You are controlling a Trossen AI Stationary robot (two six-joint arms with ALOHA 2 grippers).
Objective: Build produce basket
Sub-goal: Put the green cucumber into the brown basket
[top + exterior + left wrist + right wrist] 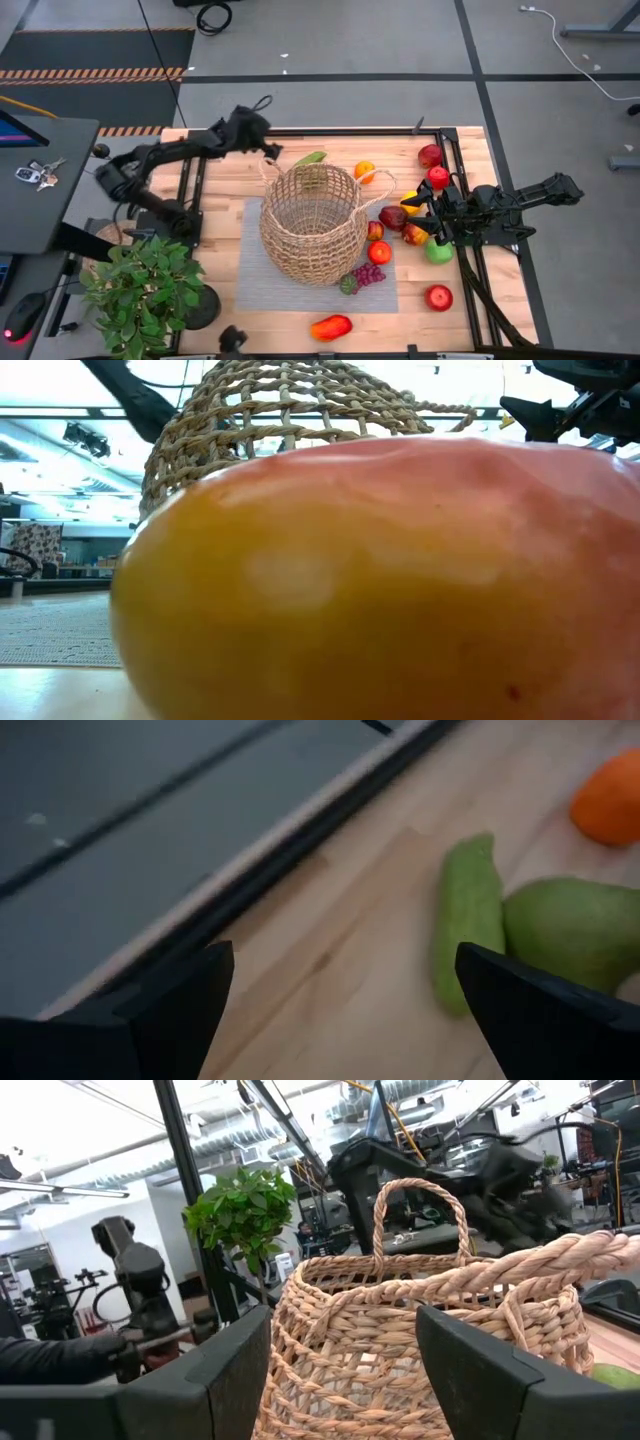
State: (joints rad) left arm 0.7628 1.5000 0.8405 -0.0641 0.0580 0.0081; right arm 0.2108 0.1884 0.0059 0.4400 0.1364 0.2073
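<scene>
Wicker basket [313, 225] blocks right pincer [422, 212], partly open; left pincer [268, 148] gapes.

A tan open-weave basket [313, 224] sits mid-frame on a grey mat [262, 281]. Red apples [438, 297], purple grapes [368, 275] and a green apple [439, 252] lie right; an orange-red pepper [331, 327] lies bottom centre.

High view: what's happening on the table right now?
The left arm's open tool hovers at the wooden table's back edge, facing a long green pod and a green pear, holding nothing. The right arm's tool, open and empty, hovers well above the toy fruits right of the round tan wicker basket, facing it. No fruit shows inside the basket.
</scene>
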